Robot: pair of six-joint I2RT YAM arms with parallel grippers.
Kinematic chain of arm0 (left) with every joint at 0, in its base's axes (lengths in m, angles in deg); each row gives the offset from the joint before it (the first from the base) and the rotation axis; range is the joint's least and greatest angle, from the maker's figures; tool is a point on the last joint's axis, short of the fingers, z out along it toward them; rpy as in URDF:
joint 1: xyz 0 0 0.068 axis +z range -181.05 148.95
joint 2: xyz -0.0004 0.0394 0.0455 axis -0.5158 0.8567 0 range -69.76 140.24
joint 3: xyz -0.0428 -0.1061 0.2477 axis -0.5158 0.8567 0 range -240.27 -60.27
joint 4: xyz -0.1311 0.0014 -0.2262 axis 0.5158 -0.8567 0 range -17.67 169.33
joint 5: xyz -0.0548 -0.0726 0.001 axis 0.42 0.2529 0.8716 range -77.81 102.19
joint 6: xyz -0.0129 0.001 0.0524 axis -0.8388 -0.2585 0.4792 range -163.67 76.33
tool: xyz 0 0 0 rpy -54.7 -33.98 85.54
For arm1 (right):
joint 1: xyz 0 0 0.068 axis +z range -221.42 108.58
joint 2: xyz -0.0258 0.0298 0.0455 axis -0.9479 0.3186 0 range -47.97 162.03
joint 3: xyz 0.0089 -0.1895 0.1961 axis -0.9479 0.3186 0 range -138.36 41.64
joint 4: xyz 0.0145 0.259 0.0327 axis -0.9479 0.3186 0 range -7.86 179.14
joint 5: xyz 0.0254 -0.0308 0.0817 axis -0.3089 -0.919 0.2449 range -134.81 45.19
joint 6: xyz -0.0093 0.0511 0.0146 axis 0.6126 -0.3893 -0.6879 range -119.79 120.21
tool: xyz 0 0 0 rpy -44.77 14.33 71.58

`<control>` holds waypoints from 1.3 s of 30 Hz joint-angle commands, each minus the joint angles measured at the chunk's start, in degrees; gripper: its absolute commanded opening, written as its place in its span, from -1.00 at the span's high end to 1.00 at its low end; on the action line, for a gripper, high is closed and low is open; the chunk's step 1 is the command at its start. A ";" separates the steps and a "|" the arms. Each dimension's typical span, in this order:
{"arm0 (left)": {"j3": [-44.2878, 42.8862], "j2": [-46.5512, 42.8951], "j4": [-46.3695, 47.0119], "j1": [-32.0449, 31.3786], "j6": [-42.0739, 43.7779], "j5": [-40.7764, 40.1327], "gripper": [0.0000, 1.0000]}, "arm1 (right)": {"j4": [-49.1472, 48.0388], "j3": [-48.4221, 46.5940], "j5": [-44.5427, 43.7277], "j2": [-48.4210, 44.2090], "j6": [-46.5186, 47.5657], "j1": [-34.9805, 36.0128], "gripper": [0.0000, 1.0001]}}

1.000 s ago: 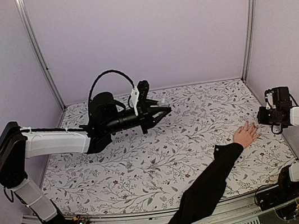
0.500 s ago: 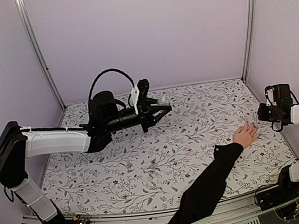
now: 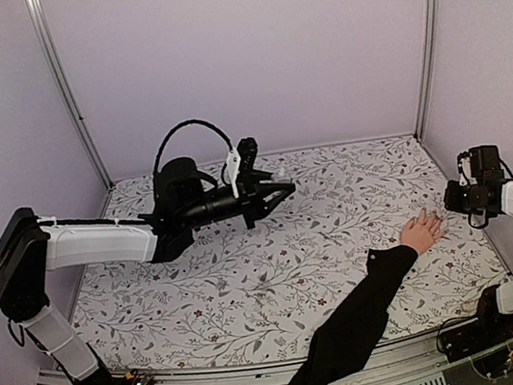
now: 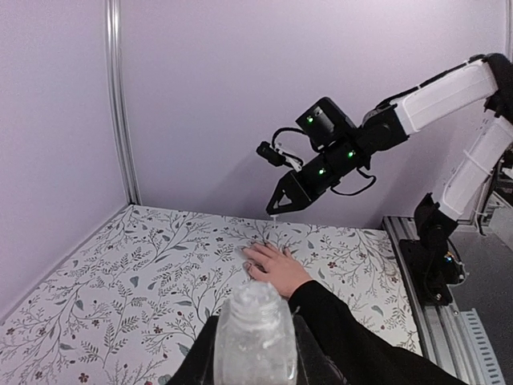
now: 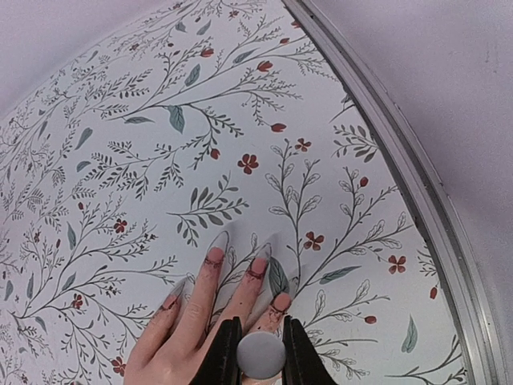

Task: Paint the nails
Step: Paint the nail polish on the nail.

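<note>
A light-skinned hand (image 3: 422, 232) in a long black sleeve (image 3: 351, 329) lies flat at the right of the table, fingers spread. Its nails (image 5: 216, 239) are long and pale grey, with reddish smears at their bases. My right gripper (image 5: 260, 346) hovers over the little finger, shut on a round grey brush cap (image 5: 260, 354). In the left wrist view this right gripper (image 4: 277, 210) hangs just beyond the fingertips with a thin brush tip (image 4: 272, 216) pointing down. My left gripper (image 3: 281, 190) is raised over the table's back middle, shut on a small translucent bottle (image 4: 255, 333).
The floral tablecloth (image 3: 250, 272) covers the whole table. A metal rail (image 5: 401, 168) runs along the right edge close to the hand. Lilac walls and upright metal posts (image 3: 426, 29) close in the back and sides.
My right gripper has drifted slightly to the right, away from the hand. The left arm and the hand have barely moved.
</note>
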 commanded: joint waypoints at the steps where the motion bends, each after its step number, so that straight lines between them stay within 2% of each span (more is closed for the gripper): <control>1: -1.27 1.49 2.14 0.60 -0.77 1.14 1.00 | 1.51 -0.98 -3.46 -3.93 -2.52 -0.39 1.00; 7: -1.19 1.12 1.65 0.61 -0.66 1.30 1.00 | -3.24 -2.30 1.15 -0.79 -0.58 -0.42 1.00; 18: -2.72 1.60 -0.94 1.01 0.14 1.64 1.00 | -4.10 -4.26 2.18 4.93 4.01 -0.43 1.00; 28: -3.31 2.53 -0.98 1.23 -0.21 2.23 1.00 | -4.88 -1.83 2.74 5.71 3.80 -0.43 1.00; 39: -3.73 3.76 0.48 1.29 -1.36 2.69 1.00 | -0.15 -1.40 -1.15 2.36 0.18 -0.43 1.00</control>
